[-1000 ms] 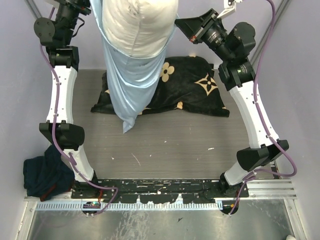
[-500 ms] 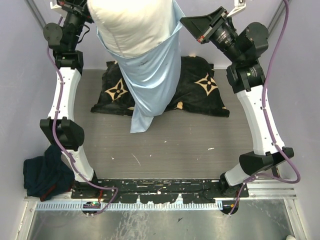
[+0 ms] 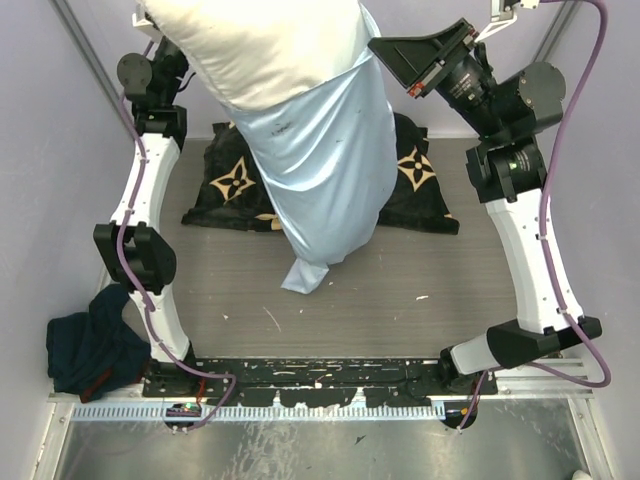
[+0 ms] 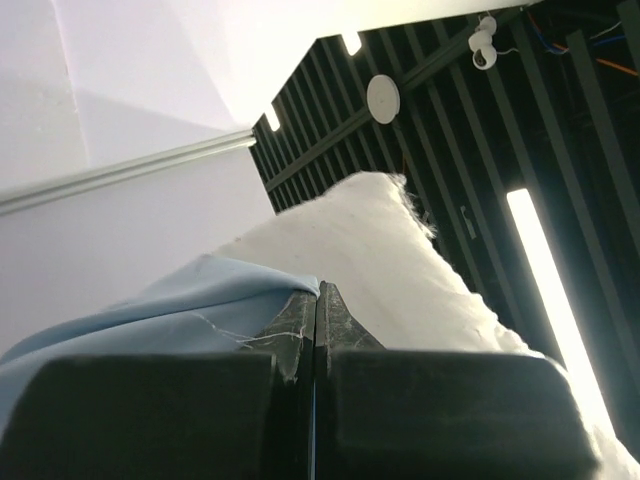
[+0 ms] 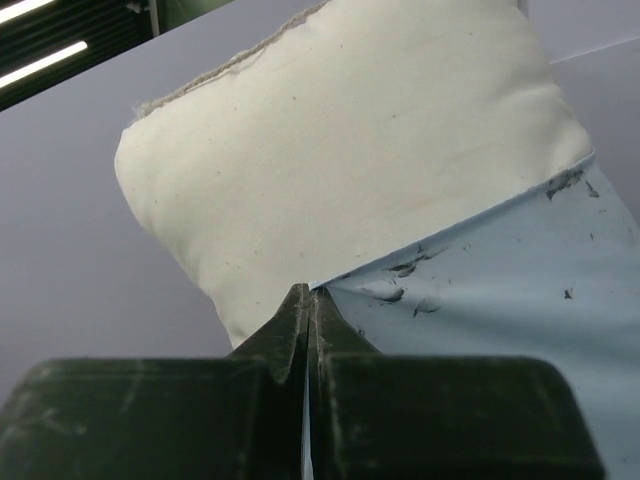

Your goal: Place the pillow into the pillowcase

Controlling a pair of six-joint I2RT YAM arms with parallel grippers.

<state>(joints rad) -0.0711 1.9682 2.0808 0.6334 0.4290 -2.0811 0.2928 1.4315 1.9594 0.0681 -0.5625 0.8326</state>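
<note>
The cream-white pillow (image 3: 255,45) hangs high at the back, its lower part inside the light blue pillowcase (image 3: 320,165), whose empty end dangles down to the table. My right gripper (image 3: 373,47) is shut on the case's open hem on the right side; in the right wrist view its tips (image 5: 308,292) pinch the blue edge (image 5: 500,280) against the pillow (image 5: 350,150). In the left wrist view my left gripper (image 4: 318,290) is shut on the opposite blue hem (image 4: 180,310), with the pillow (image 4: 400,260) bulging past it. In the top view the pillow hides the left gripper.
A black cloth with tan flower motifs (image 3: 425,170) lies on the table behind the hanging case. A dark blue cloth bundle (image 3: 90,345) sits by the left arm's base. Purple walls close in on both sides.
The right arm has lifted, the left has lowered, and both have swung rightwards with the case's hem. The pillow and case moved right, and the case's dangling end now hangs further right and nearer.
</note>
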